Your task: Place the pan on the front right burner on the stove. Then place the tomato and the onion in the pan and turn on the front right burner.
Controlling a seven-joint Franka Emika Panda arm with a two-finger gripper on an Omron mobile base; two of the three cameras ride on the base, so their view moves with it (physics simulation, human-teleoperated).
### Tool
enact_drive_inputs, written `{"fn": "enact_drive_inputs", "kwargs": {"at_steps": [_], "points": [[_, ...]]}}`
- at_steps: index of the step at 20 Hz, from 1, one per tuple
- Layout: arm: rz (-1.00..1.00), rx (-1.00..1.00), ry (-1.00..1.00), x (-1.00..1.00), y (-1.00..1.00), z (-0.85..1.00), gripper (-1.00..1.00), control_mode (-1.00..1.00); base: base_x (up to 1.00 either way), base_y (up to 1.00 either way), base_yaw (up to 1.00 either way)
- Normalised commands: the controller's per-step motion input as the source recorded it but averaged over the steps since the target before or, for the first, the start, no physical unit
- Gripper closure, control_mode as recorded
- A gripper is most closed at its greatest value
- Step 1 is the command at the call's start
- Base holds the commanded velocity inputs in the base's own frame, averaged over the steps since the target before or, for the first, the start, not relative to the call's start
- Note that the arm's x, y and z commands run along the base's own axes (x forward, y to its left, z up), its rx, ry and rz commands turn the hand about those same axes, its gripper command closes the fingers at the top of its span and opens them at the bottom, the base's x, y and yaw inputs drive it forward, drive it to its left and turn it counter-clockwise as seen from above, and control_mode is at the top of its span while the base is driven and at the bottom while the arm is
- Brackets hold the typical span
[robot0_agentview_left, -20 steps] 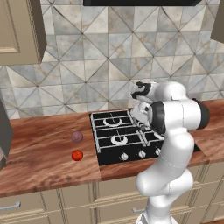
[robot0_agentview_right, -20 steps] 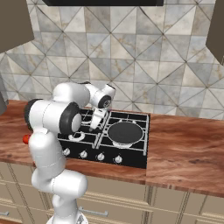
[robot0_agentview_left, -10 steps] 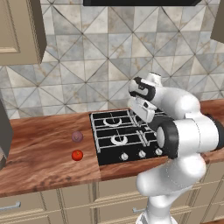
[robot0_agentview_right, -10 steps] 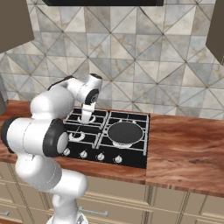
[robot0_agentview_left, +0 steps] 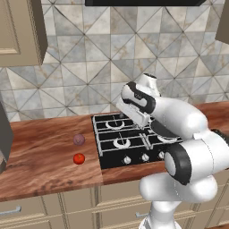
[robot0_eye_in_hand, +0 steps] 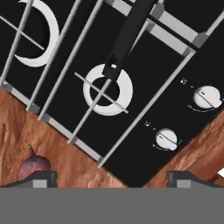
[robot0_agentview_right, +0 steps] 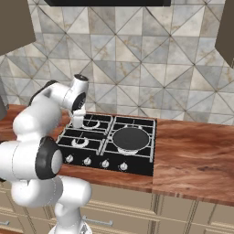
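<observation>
Small dark-grey frying pan point(robot0_agentview_right: 130, 138) already sat on the front right silver burner ring; glossy red tomato point(robot0_agentview_left: 79, 158) and dull purplish onion point(robot0_agentview_left: 78, 139) lay on the wood counter point(robot0_agentview_left: 40, 152), left of the black cooktop point(robot0_agentview_left: 112, 147). Two-finger gripper point(robot0_eye_in_hand: 111, 179) hung over the cooktop's left side w/ jaws apart, holding nothing. Best approach IMO: centre over the onion, drop straight down, close at mid-height so it can't roll.

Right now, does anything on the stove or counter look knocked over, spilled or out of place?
Nothing stands out. The pan sits flat on the front right burner of the stove, its handle reaching over the front left burner. The tomato and onion lie apart on the counter, no spill.
</observation>
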Motion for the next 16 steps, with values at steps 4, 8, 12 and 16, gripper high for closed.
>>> {"fn": "enact_drive_inputs", "kwargs": {"at_steps": [4, 8, 12, 16], "points": [[0.31, 0.00, -0.06, 0.00, 0.63, 0.18, -1.00, -1.00, 0.00, 0.00, 0.00], [0.31, 0.00, -0.05, 0.00, 0.68, 0.04, -1.00, -1.00, 0.00, 0.00, 0.00], [0.32, -0.02, -0.09, 0.00, 0.69, 0.00, -1.00, -1.00, 0.00, 0.00, 0.00], [0.32, -0.04, -0.09, 0.00, 0.62, -0.03, -1.00, -1.00, 0.00, 0.00, 0.00]]}}
